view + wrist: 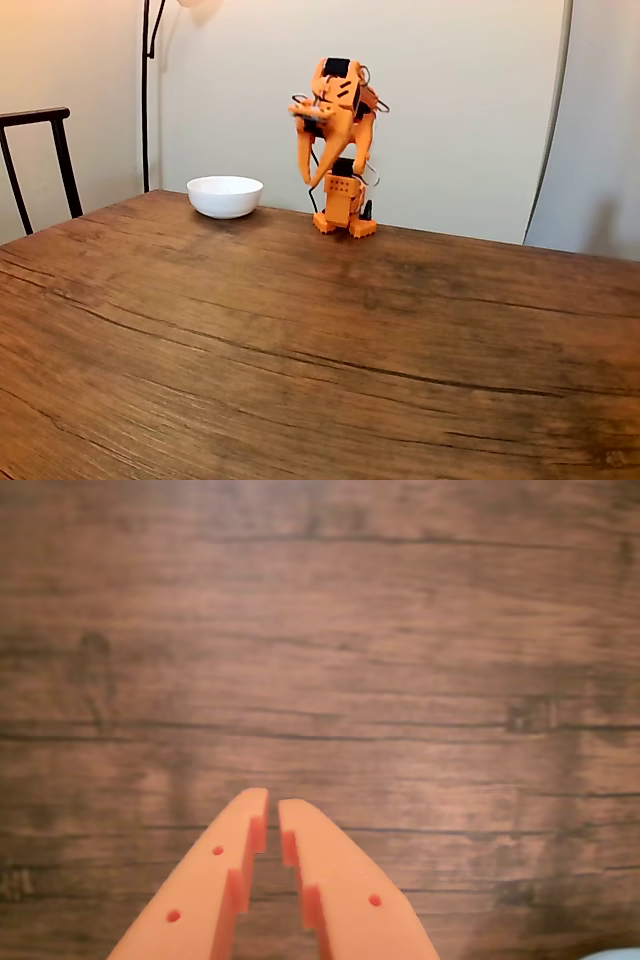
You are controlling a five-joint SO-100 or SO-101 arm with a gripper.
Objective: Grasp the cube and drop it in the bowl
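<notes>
my gripper (272,810) hangs above bare wood in the wrist view, its orange fingers (200,890) nearly together with just a thin slit between the tips and nothing held there. under it the table (300,340) is dark brown plank with long black grain lines and a few knots. in the fixed view my arm (335,130) sits folded up at the far edge of the table, tips pointing down. the bowl (225,196) stands white and glossy just to the left of my base. i cannot find the cube in either view. behind me is a pale wall, a dark chair (40,160) at left, a thin lamp pole (146,90) and a curtain (595,130) at right.
</notes>
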